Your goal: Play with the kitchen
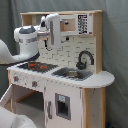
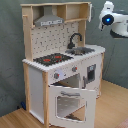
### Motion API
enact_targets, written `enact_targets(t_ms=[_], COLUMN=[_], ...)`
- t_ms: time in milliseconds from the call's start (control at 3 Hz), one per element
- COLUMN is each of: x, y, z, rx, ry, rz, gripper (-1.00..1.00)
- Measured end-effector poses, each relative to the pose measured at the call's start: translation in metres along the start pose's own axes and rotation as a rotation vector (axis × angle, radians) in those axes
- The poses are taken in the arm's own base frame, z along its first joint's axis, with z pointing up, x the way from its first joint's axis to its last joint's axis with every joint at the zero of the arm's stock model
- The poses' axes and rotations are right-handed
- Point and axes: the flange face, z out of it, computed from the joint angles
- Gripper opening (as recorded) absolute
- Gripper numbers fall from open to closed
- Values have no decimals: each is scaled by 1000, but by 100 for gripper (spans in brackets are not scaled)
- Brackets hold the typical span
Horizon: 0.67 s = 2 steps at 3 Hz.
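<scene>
The tall white and light-wood toy kitchen (image 1: 65,75) (image 2: 62,65) stands on a wooden floor (image 2: 112,107) before a grey curtain. Its windowed oven door (image 2: 71,102) hangs open in the second exterior view. The white robot arm (image 1: 37,37) is raised before the grey hood (image 2: 49,20), out in front of the kitchen. Whether the gripper is open or closed, I cannot tell.

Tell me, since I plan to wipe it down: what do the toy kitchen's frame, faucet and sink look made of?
The kitchen's frame looks like light wood with matte white panels, grain-toned edges showing. The faucet seems black plastic, slightly glossy. The sink appears metallic grey, possibly steel; I can't confirm.
</scene>
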Motion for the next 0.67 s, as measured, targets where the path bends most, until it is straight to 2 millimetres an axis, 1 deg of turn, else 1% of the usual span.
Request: enact_targets(t_ms=[333, 667], x=[3, 17], y=[-4, -26], z=[2, 5], rx=[8, 49], ry=[0, 4], rz=[-1, -8], gripper=[-100, -100])
